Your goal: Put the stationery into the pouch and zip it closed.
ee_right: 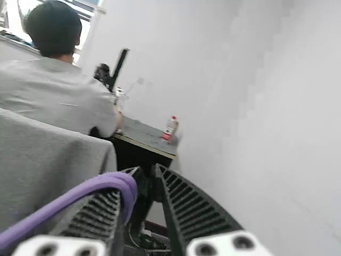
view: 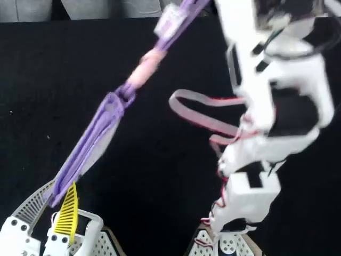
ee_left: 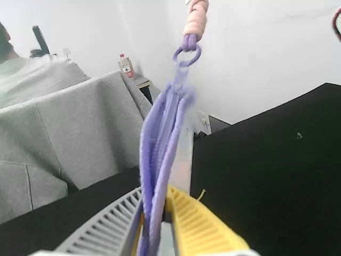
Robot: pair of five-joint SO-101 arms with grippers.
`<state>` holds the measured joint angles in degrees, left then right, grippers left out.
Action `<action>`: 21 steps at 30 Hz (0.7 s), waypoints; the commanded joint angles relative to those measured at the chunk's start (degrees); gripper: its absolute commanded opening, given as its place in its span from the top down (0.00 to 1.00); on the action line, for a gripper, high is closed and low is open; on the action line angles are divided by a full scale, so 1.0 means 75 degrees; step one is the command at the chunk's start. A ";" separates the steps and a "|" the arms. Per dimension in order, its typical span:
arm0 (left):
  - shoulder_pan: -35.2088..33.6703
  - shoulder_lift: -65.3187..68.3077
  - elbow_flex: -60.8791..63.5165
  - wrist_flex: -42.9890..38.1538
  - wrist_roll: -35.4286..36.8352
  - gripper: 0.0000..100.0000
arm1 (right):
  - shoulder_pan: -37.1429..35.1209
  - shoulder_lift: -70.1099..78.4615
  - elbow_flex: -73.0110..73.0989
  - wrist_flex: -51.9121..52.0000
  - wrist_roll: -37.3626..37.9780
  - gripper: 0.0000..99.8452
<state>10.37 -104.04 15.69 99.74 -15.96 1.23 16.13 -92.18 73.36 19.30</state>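
The purple pouch hangs stretched in the air above the black table, running from the near left up toward the far middle. My left gripper, with one yellow and one grey finger, is shut on the pouch's lower end. A ring and a pink charm join the pouch's upper end to a purple strap. In the right wrist view, my right gripper is shut on that purple strap, which loops over one black finger. The pouch's contents are hidden.
The right arm's white body rises over the right half of the table, with a grey cable loop hanging beside it. The left and middle of the black table lie below the pouch. Grey fabric stands past the far edge.
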 commanded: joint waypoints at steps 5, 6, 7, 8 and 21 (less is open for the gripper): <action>-0.0170 -0.0082 -0.0369 0.0141 0.0012 0.97 | 0.1653 0.1424 -0.0158 -0.0610 0.0000 0.99; -0.0170 -0.0082 -0.0369 0.0141 0.0117 0.97 | 0.1688 0.1577 -0.0182 -0.0586 0.0000 0.99; -0.0170 -0.0082 -0.0381 0.0141 0.0211 0.97 | 0.1700 0.1682 -0.0193 -0.0574 0.0000 0.99; -0.0170 -0.0082 -0.0381 0.0141 0.0281 0.97 | 0.1711 0.1788 -0.0193 -0.0574 0.0000 0.99; -0.0170 -0.0047 0.1272 -0.0188 0.0293 0.97 | 0.0410 0.1014 -0.0451 0.1149 0.0000 0.99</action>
<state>10.37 -103.78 18.77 99.74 -14.55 4.92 27.30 -94.55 78.90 19.21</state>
